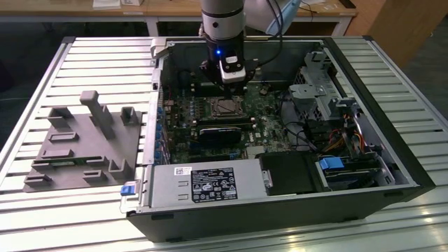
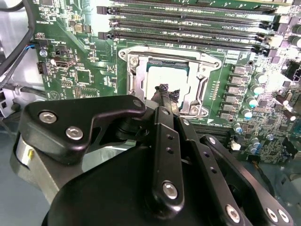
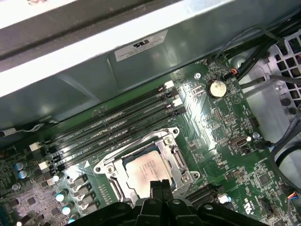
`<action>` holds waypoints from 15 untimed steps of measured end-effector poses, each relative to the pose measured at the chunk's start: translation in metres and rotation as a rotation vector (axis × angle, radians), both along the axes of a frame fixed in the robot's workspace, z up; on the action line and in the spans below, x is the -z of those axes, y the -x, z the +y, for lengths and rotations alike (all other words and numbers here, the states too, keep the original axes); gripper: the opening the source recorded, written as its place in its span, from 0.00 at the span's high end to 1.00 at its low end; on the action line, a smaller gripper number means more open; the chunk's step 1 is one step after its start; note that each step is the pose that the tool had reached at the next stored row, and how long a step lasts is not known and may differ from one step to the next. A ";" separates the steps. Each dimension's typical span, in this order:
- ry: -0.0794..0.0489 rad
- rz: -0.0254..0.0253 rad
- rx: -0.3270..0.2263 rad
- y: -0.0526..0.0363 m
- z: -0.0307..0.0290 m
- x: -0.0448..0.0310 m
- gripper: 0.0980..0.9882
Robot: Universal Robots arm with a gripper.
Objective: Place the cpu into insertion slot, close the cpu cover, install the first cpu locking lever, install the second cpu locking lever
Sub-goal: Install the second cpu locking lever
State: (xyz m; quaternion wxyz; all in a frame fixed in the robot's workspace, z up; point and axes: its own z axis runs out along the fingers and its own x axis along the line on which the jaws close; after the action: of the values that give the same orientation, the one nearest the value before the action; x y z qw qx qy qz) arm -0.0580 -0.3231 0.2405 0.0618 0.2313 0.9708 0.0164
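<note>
Black pincer (image 2: 165, 96) nearest, fingertips pressed together, gripping nothing, tips just over the cpu (image 3: 146, 170). Cpu seated flat in the insertion slot (image 1: 225, 107), cpu cover (image 3: 175, 149) lying closed around it. Risk, by judgement: tips skidding off onto the memory slots (image 3: 117, 123), or pressing askew and bending socket pins. Open computer case (image 1: 392, 105) on a slatted metal counter (image 1: 105, 58); grey fixture tray (image 1: 81, 147) alongside; wooden desks (image 1: 175, 8) behind.
</note>
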 end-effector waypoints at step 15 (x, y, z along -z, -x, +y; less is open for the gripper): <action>0.002 0.0000 0.000 0.0000 -0.0141 -0.0003 1.00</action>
State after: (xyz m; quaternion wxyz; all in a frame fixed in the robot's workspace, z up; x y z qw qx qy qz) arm -0.0580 -0.3372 0.2408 0.0620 0.2313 0.9708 0.0152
